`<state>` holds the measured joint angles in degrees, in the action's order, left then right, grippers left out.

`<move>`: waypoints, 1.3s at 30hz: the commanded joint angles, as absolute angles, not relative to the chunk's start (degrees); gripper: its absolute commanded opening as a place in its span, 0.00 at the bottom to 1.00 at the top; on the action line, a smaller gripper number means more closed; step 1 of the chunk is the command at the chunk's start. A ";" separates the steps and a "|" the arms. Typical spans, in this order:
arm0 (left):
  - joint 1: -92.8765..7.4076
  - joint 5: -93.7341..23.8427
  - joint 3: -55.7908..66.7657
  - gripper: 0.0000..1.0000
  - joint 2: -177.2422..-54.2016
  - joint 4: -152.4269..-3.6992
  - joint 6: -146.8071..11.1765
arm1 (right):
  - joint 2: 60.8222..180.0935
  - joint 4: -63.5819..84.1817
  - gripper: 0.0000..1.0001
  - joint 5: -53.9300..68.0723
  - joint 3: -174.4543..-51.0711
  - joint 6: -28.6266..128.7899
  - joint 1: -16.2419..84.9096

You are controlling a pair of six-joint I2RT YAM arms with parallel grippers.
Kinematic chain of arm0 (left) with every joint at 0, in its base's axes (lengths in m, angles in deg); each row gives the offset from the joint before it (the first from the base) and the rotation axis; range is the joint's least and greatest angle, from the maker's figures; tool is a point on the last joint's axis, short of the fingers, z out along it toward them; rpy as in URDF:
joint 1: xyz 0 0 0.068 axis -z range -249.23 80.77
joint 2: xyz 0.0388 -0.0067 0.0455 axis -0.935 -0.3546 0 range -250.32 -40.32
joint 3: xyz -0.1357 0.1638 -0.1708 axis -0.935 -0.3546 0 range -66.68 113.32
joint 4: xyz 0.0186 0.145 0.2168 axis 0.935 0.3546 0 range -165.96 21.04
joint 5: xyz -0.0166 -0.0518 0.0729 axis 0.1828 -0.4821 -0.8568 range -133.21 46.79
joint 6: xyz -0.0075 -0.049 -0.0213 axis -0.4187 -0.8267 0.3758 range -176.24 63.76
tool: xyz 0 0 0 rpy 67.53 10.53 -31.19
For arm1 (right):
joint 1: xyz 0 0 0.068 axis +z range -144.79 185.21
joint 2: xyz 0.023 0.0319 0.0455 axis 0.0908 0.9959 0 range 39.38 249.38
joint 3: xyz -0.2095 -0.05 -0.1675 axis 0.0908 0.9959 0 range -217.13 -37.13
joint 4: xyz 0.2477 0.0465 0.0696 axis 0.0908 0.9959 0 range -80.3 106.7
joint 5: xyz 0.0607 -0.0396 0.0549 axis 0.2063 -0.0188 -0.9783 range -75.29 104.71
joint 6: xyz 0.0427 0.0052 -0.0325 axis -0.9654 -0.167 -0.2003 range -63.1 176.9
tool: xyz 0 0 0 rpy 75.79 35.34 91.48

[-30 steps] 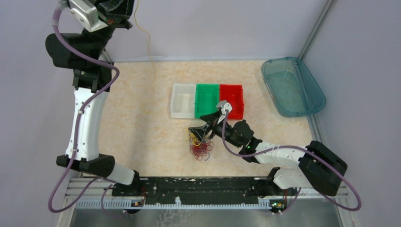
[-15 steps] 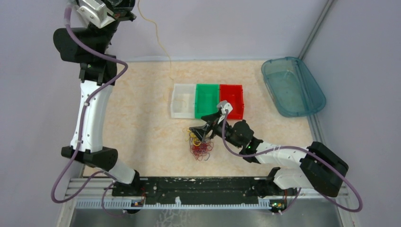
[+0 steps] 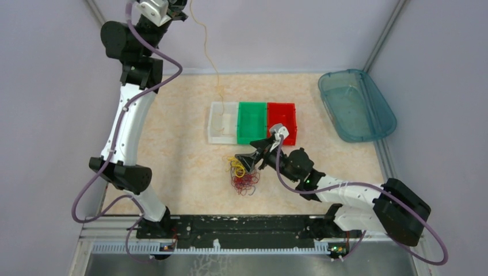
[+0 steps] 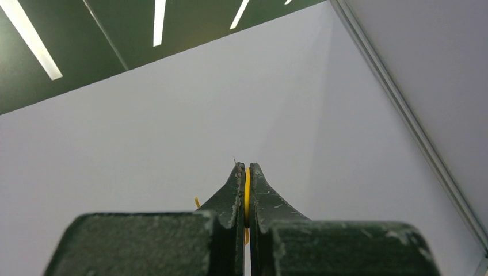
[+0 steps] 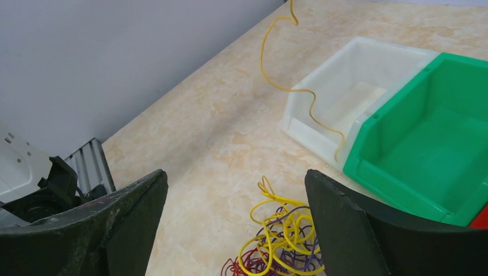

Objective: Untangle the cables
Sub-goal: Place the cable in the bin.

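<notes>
Left gripper [image 4: 246,168], raised high, has swung right since a second ago; jaws pinch one yellow wire [image 3: 208,54], free end now dangling at white bin [image 3: 214,137]. Three bins abreast, green bin [image 3: 251,123] and red bin [image 3: 283,118] beside it. One cable tangle [image 3: 244,178] on table [image 3: 172,149] before them; right gripper [image 3: 241,163] spread above it. One teal tub [image 3: 357,109] far right.

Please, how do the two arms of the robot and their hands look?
The left arm and the right arm have white links, black joint housings and a thick purple cord alongside. The left hand and right hand each have two dark, scuffed, wedge-shaped fingers.
</notes>
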<state>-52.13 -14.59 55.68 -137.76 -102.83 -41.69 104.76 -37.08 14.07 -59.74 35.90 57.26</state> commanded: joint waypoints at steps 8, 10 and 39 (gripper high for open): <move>-47.32 -19.14 62.67 0.00 -141.40 -106.27 -32.20 | 102.62 -38.93 0.89 14.81 -58.85 36.51 56.62; -47.10 -19.50 62.62 0.00 -141.63 -106.37 -31.93 | 102.62 -39.20 0.89 14.72 -58.65 36.43 56.63; -46.60 -27.85 38.47 0.00 -136.57 -99.88 -35.62 | 99.42 -40.14 0.89 14.89 -56.13 35.46 54.92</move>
<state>-47.19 -24.11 41.13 -138.97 -104.25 -33.78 101.24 -36.56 14.55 -56.00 35.82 55.62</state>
